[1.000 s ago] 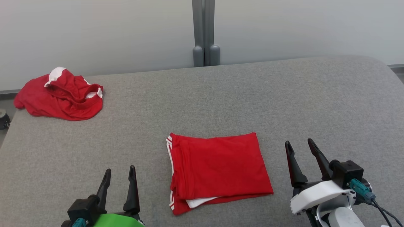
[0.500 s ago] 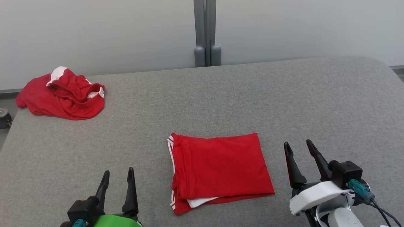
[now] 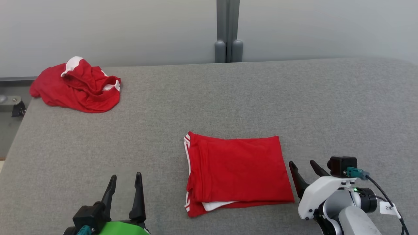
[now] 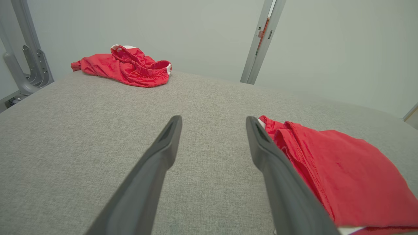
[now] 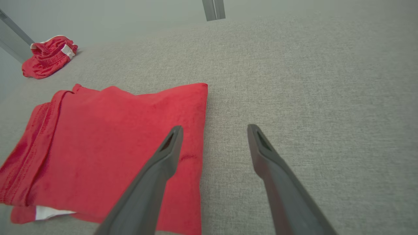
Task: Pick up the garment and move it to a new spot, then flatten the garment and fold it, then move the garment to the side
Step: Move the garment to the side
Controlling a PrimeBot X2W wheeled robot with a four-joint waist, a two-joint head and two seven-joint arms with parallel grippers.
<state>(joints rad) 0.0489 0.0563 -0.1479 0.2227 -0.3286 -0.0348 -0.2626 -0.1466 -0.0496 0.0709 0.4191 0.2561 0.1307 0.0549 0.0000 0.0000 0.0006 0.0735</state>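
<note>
Head view gives me the folded red shorts (image 3: 236, 171) flat on the grey pad (image 3: 228, 98), my left gripper (image 3: 125, 175) spread empty off their left, right gripper (image 3: 301, 162) spread empty beside their right edge.

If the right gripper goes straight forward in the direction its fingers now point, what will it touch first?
Probably the right edge of the folded red garment: one finger of the open right gripper points over it, the other over the bare grey surface beside it. Depth is unclear.
</note>
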